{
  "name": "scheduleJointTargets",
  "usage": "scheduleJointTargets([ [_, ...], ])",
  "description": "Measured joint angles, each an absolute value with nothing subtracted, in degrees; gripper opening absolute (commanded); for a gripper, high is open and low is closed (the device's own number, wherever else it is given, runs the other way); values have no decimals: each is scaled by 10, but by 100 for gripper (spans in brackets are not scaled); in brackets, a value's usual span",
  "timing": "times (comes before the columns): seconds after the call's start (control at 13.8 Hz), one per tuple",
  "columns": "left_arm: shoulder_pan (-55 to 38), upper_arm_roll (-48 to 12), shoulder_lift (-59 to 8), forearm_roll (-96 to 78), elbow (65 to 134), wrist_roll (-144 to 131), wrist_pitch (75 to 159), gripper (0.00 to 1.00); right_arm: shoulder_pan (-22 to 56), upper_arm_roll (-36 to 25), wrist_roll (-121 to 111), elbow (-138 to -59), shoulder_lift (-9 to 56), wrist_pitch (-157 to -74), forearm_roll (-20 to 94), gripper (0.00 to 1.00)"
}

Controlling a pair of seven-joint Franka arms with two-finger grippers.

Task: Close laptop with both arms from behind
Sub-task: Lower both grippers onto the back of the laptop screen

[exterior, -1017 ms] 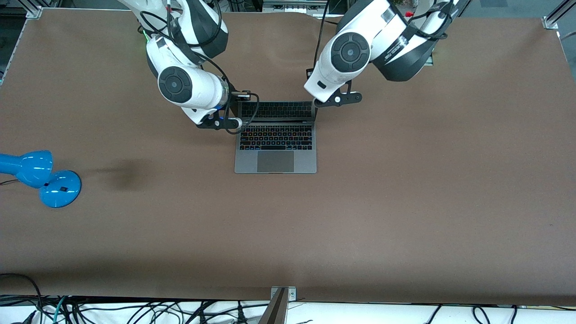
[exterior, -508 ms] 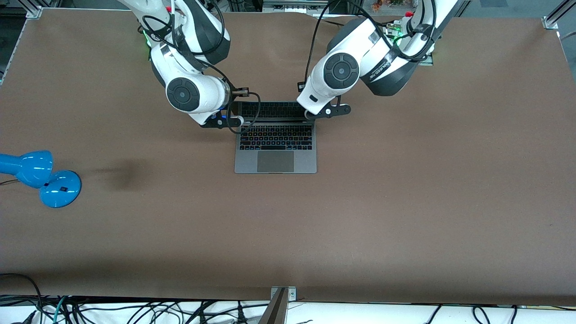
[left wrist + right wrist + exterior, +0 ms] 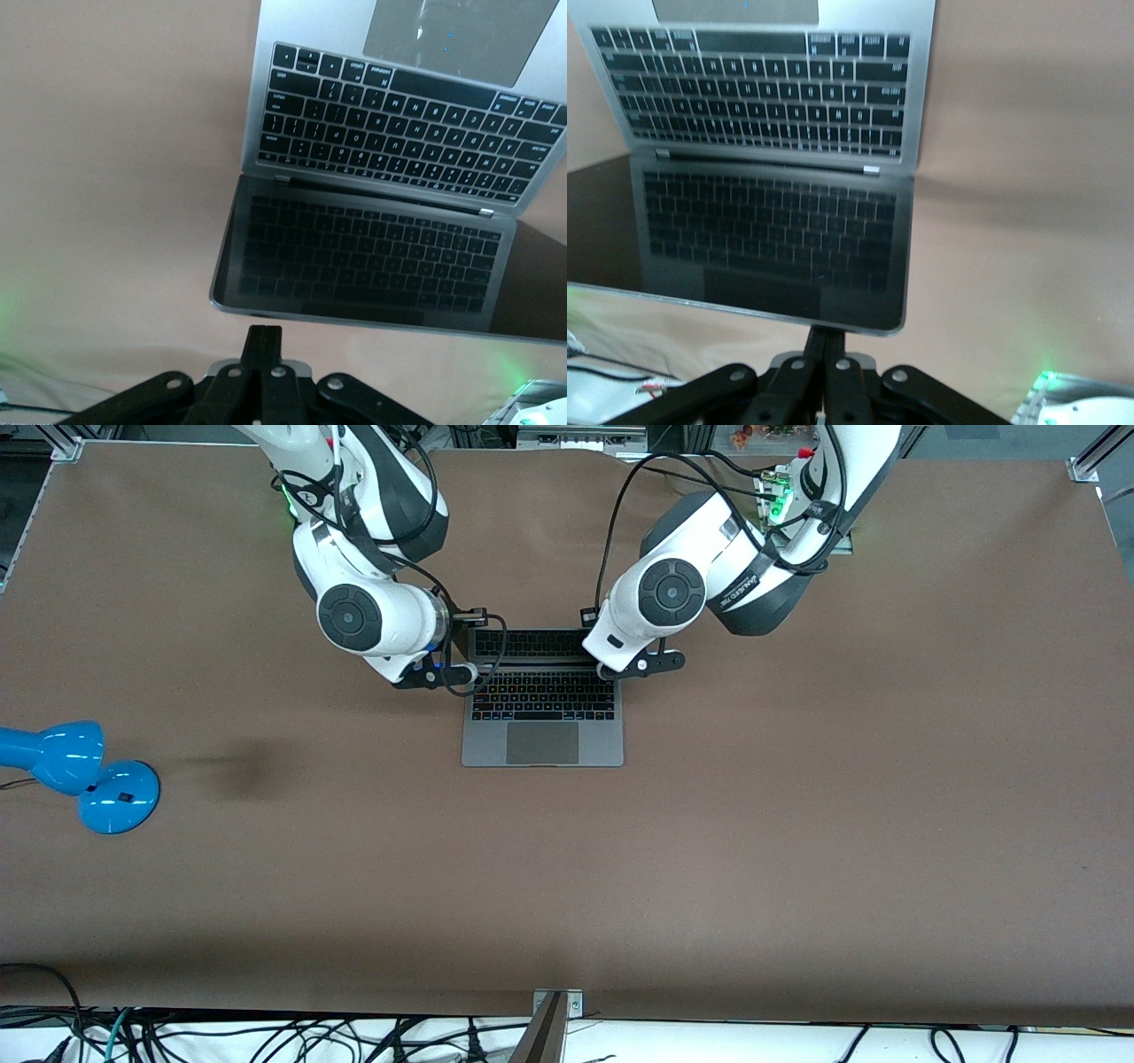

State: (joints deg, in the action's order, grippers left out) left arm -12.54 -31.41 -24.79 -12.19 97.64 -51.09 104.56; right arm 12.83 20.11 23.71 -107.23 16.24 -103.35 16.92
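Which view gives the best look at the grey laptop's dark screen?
The left wrist view: the slim grey metal laptop's dark screen shows large in its lower part, mirroring the black keyboard. The right wrist view shows the screen with one side cut off. In the front view the screen is a narrow strip between both arms.

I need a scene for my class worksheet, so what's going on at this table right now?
Two robot arms are working on an open laptop in the middle of the table. The left gripper and the right gripper are each shut and pressed at the top edge of the screen, one near each corner. The lid is tipped partway toward the keyboard, not yet closed. A blue lamp sits toward the right arm's end.
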Motion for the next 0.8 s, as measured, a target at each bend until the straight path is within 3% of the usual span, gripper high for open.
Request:
scheduleJointTargets([
  [0.8, -122, -301, -280, -96, 975, -511, 1116, 0, 127, 186, 228, -1068, 201, -1117, 122, 5],
])
